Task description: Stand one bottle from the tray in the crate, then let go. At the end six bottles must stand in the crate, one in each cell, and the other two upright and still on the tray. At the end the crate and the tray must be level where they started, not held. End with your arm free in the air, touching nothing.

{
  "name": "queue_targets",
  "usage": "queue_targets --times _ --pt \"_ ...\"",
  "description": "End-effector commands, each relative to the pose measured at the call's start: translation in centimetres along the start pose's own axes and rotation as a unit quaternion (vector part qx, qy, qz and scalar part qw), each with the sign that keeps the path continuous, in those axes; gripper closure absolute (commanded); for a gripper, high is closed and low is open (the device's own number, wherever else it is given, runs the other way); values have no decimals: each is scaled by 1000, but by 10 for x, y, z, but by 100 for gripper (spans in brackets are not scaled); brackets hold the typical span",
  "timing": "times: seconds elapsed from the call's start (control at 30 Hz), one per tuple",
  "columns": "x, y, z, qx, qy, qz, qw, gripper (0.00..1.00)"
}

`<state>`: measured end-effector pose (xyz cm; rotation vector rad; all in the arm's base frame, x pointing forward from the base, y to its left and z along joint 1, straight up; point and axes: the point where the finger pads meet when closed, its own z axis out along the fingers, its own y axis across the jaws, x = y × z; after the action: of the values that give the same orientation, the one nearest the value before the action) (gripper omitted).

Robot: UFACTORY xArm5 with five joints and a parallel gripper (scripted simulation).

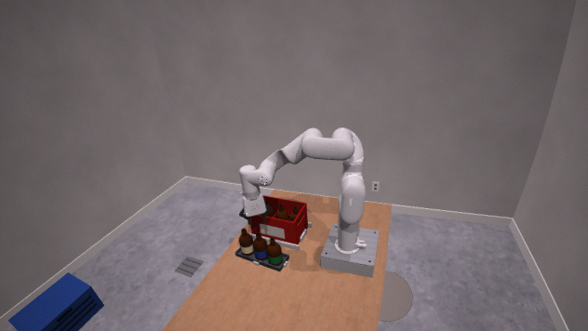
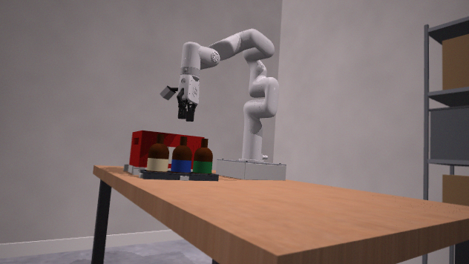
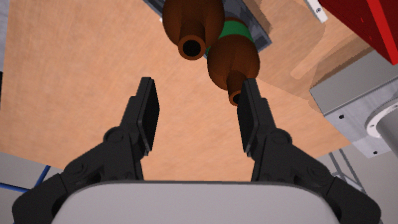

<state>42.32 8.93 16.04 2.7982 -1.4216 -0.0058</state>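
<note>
My gripper (image 2: 186,113) is open and empty, hanging well above the tray (image 2: 179,176) in front of the red crate (image 2: 142,147). Three brown bottles stand upright on the tray: one with a cream label (image 2: 158,156), one with a blue label (image 2: 182,158), one with a green label (image 2: 202,159). In the wrist view my fingers frame bare table, with two bottle necks just beyond them, one (image 3: 191,46) ahead and one (image 3: 233,67) by the right fingertip. The crate (image 1: 279,222) holds several brown bottles; I cannot see each cell.
The arm's grey base (image 1: 349,251) stands on the table to the right of the crate. The tray (image 1: 261,261) lies near the table's left edge. A blue box (image 1: 56,307) sits on the floor, and a shelf (image 2: 447,111) stands at the far right.
</note>
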Motion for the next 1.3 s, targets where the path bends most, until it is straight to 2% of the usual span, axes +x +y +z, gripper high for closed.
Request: queue_targets --times 0.0,1.27 --pt "-3 -5 -1 1 1 2 1000 35" --pt "-2 -5 3 1 1 2 1000 35"
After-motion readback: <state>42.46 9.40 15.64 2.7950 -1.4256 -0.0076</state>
